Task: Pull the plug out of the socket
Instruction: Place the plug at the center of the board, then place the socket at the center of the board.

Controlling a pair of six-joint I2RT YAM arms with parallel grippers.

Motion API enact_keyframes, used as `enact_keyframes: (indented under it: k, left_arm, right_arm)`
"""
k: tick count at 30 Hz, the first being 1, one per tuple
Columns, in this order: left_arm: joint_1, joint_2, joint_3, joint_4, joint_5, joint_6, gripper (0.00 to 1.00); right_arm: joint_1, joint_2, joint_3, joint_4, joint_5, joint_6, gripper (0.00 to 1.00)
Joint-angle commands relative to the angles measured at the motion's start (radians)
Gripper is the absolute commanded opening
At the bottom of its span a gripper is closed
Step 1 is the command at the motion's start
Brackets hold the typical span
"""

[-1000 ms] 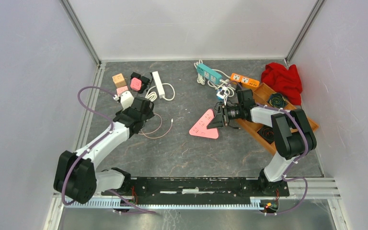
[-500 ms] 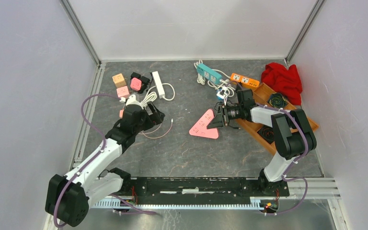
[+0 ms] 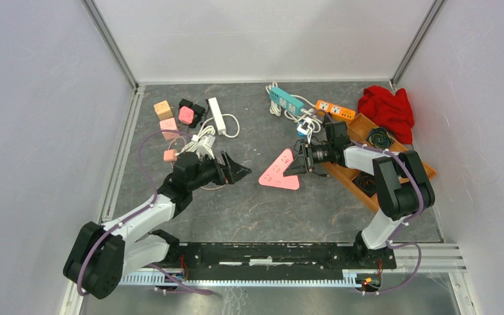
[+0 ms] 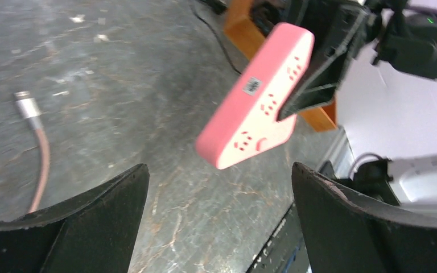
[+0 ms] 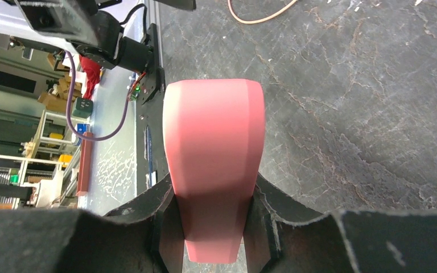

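Note:
The pink triangular socket (image 3: 279,172) is held tilted just above the table by my right gripper (image 3: 296,164), which is shut on its right corner. In the right wrist view the socket (image 5: 215,153) sits clamped between the two fingers of the right gripper (image 5: 214,187). My left gripper (image 3: 238,169) is open and empty, a short way left of the socket and pointing at it. In the left wrist view the socket's outlet face (image 4: 256,99) shows ahead of the left gripper (image 4: 219,168). No plug shows in its outlets.
A thin cable (image 3: 213,180) with a metal tip (image 4: 27,105) lies under the left arm. A white strip (image 3: 216,115), small blocks (image 3: 165,115) and a pink block (image 3: 169,155) lie back left. Teal (image 3: 285,100) and orange (image 3: 335,108) strips, a wooden tray (image 3: 357,125) and a red cloth (image 3: 387,108) are back right.
My left arm has swung from the back left toward the centre, and its open gripper now faces the pink socket. The right gripper and the socket have stayed in place.

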Motion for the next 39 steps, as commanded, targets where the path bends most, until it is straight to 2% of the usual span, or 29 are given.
enact_keyframes:
  k: [1,8,16,30,39]
  left_arm:
    - [-0.052,0.061,-0.004,0.249,0.132,0.069,1.00]
    - [-0.076,0.175,0.033,0.265,0.138,0.089,1.00]
    - [-0.113,0.254,0.053,0.348,0.223,0.102,1.00]
    - [-0.144,0.328,0.085,0.381,0.248,0.110,1.00]
    - [-0.170,0.364,0.099,0.438,0.273,0.086,0.97]
  right_arm:
    - [-0.002,-0.050,0.039,0.038,-0.089,-0.012,0.00]
    - [-0.001,-0.069,0.054,-0.001,-0.132,-0.052,0.00]
    - [0.000,-0.066,0.086,-0.094,-0.175,-0.139,0.00]
    - [0.004,-0.053,0.118,-0.192,-0.216,-0.232,0.00]
    - [0.010,-0.025,0.167,-0.353,-0.258,-0.386,0.00]
